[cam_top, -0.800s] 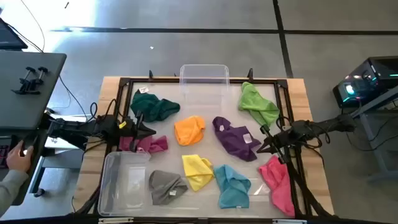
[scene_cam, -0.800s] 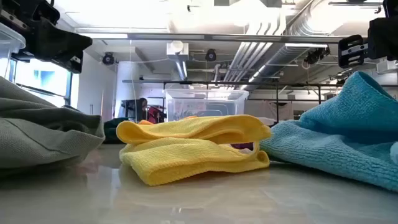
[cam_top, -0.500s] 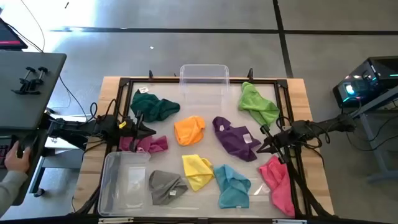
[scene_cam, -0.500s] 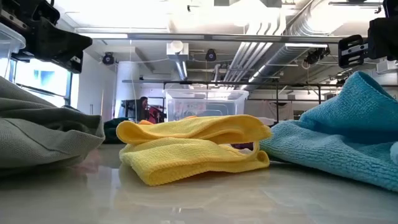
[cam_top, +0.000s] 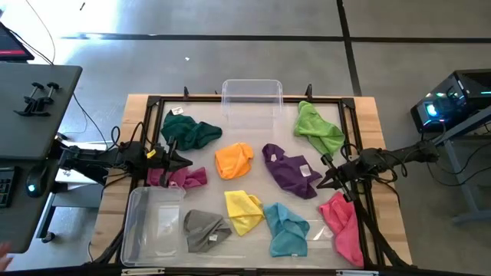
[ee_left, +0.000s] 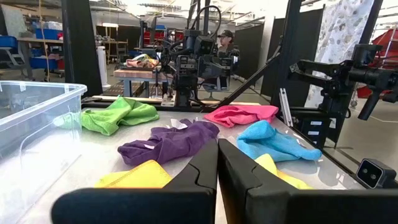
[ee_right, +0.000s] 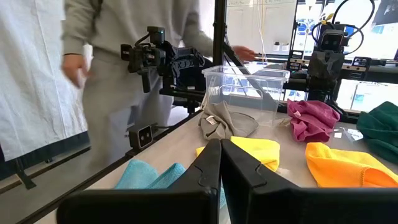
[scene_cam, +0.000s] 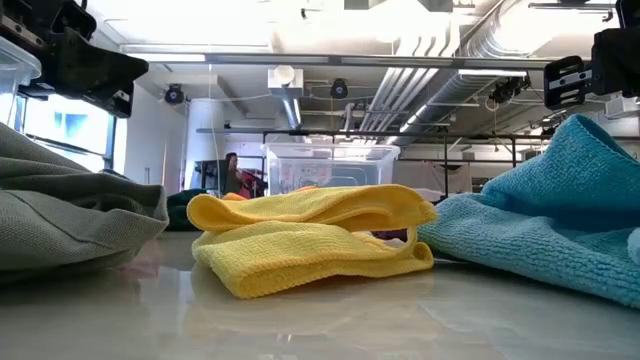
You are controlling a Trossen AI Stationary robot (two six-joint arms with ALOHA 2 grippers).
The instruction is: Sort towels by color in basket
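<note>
Nine small towels lie loose on the table top: dark green [cam_top: 189,130], lime [cam_top: 318,129], orange [cam_top: 234,160], purple [cam_top: 291,170], magenta [cam_top: 180,177], yellow [cam_top: 244,211], cyan [cam_top: 286,228], grey [cam_top: 205,229] and pink [cam_top: 343,225]. My left gripper [cam_top: 186,162] hovers shut at the table's left side, over the magenta towel and pointing right. My right gripper [cam_top: 322,182] hovers shut at the right side, between the purple and pink towels, pointing left. In both wrist views the fingers [ee_left: 217,163] [ee_right: 221,163] stand closed together with nothing between them.
A clear plastic bin [cam_top: 252,93] stands at the table's far edge, and a second one [cam_top: 153,224] at the near left corner beside the grey towel. A black frame [cam_top: 230,100] runs around the table. A person [ee_right: 93,68] stands beyond the left side.
Both arms have kept still and no towel has moved. A person's hand at the desk left of the table has drawn back to the edge of the high view.
</note>
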